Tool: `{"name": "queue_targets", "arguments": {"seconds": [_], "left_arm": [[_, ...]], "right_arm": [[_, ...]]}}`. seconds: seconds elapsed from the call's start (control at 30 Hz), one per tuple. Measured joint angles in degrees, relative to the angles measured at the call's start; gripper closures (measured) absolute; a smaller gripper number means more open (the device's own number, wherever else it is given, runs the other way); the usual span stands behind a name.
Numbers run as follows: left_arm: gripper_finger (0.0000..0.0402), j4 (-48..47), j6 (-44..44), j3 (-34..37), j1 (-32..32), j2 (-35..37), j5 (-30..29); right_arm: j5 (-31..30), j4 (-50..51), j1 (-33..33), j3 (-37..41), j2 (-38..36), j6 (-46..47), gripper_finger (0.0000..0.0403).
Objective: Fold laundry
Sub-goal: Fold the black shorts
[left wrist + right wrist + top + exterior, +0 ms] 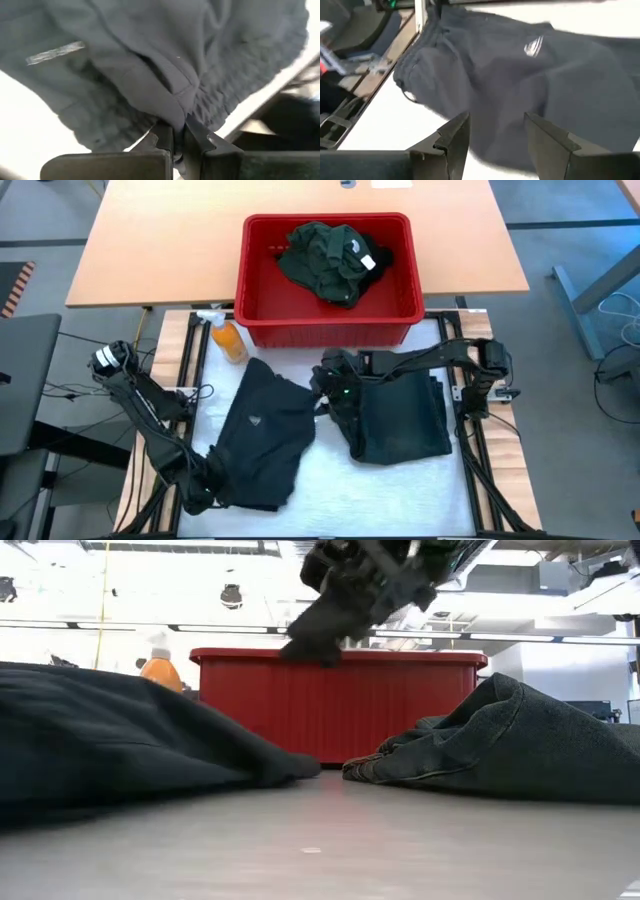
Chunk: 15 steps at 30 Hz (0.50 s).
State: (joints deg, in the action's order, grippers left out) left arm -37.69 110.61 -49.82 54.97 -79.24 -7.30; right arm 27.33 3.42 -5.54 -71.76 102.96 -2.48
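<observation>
Your left gripper (pixel 179 140) sits low at the near left corner of the worktop (pixel 330 490), its 2 fingers (pixel 162 137) pressed together on a fold of the black garment (pixel 262 435), right at the gathered waistband edge. From that pinch the black garment spreads away from you across the left half of the white work surface, with a small pale logo facing up near its middle; in the low view it lies as a long dark mound on the left.

Your right gripper (pixel 492 135) hangs over the middle of the worktop, reached in from the right side, its 2 fingers standing apart with nothing between them. Through its wrist view you look down on the black garment's logo and elastic waist below the spread fingers. In the low view this gripper shows above the surface, in front of the basket.

Just beside it on the right lies the dark grey garment (pixel 400 420), bunched flat on the right half of the surface and apart from the black one.

Beyond both, the red basket (pixel 330 315) stands at the far edge, with 1 green garment (pixel 325 260) crumpled inside, a white label showing on it. An orange bottle (pixel 228 338) lies just left of the basket's near corner
</observation>
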Motion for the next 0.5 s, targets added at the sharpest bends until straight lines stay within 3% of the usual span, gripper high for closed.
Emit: {"name": "queue_targets", "arguments": {"seconds": [0.23,0.37,0.5], "left_arm": [[0.0401,-13.89,-6.46,0.0,5.19,-0.98,16.89],[0.0401,-23.82,-6.75,0.0,8.34,-1.02,16.75],[0.0401,-30.25,-6.47,-0.02,9.62,-0.92,13.0]], "right_arm": [[-0.43,-6.65,-1.45,-4.5,7.86,2.87,0.0192],[-0.96,-6.56,-0.89,-7.56,13.48,-0.74,0.0195],[-0.52,-5.59,0.23,-9.71,20.32,4.02,0.0205]]}}
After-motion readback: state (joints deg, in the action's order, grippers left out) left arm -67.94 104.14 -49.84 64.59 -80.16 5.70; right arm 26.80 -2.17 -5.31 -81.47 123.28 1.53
